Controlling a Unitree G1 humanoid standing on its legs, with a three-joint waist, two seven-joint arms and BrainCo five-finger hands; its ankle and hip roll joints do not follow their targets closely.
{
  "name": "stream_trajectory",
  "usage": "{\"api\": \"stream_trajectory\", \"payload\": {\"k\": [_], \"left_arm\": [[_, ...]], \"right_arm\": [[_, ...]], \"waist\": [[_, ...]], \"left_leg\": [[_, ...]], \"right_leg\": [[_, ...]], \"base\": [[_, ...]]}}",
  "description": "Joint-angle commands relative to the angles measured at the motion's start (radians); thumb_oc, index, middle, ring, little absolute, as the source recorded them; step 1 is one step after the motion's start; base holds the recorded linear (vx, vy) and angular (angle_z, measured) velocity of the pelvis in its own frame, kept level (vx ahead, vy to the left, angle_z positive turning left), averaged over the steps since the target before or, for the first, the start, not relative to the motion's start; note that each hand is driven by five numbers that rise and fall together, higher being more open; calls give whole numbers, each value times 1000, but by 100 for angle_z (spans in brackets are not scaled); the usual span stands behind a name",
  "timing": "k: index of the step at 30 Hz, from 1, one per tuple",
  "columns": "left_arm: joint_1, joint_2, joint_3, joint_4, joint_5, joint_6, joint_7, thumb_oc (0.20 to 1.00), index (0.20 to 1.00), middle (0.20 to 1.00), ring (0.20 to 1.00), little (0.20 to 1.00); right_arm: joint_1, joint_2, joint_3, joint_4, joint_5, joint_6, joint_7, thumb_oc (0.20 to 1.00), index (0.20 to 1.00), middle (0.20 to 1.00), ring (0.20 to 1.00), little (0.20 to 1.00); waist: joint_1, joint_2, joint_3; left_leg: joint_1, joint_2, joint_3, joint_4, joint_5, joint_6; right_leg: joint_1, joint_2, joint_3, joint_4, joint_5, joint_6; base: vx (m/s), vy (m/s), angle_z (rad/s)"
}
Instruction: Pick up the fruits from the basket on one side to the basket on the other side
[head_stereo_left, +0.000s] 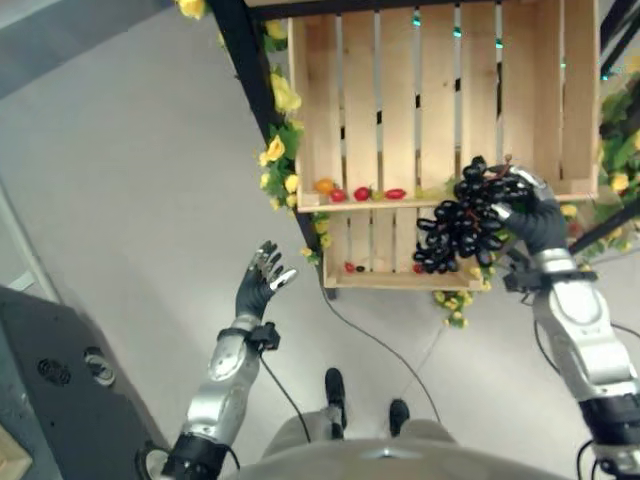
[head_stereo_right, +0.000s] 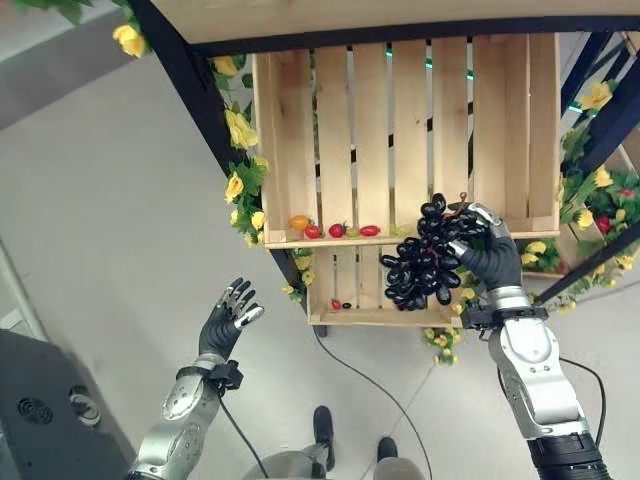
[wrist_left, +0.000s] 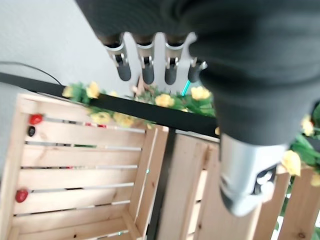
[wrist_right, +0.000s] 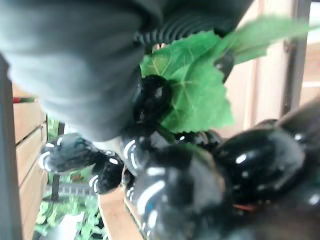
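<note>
Evidently the robot's right hand (head_stereo_right: 492, 262) has its fingers curled round a bunch of dark grapes (head_stereo_right: 425, 262), gripping it near the stem end so that the cluster hangs free below and towards nine o'clock of the palm; the right wrist view shows glossy black berries and a green leaf (wrist_right: 192, 85) pressed close against the hand's cover. The bunch is held aloft in front of the wooden crate (head_stereo_right: 400, 130), over its lower front edge at about half past five of the crate, and touches no surface that can be seen. Holding it from the top probably lets the loose berries dangle rather than be crushed. Small red and orange fruits (head_stereo_right: 335, 229) lie in a row along the crate's lower slat, at about seven o'clock of the crate, well clear of the grapes. The left hand (head_stereo_right: 226, 318) hovers over bare floor at about eight o'clock of the crate, fingers spread and relaxed, holding nothing; it looks parked out of the way. Yellow artificial flowers (head_stereo_right: 240, 130) trim the dark frame beside the crate. The transfer seems underway, with the grapes lifted but not yet set down.
</note>
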Motion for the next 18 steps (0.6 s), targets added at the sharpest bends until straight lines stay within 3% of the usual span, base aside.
{"api": "stream_trajectory", "payload": {"k": [1, 18], "left_arm": [[-23, 34, 22, -30, -1, -28, 16, 1000, 1000, 1000, 1000, 1000], [-39, 29, 31, 16, 22, 3, 22, 1000, 1000, 1000, 1000, 1000]], "right_arm": [[-248, -18, 15, -16, 43, -53, 12, 200, 200, 200, 200, 200], [-196, -89, -26, -134, 187, -34, 107, 200, 200, 200, 200, 200]], "waist": [[105, -97, -69], [84, -140, -107]], "left_leg": [[47, -7, 37, 24, -106, -61], [78, 0, 62, 3, -129, -62]], "right_leg": [[-15, -42, 42, 3, -18, 35], [4, -52, 50, -48, 10, 59]], "base": [[48, 24, -14], [15, 12, -6]]}}
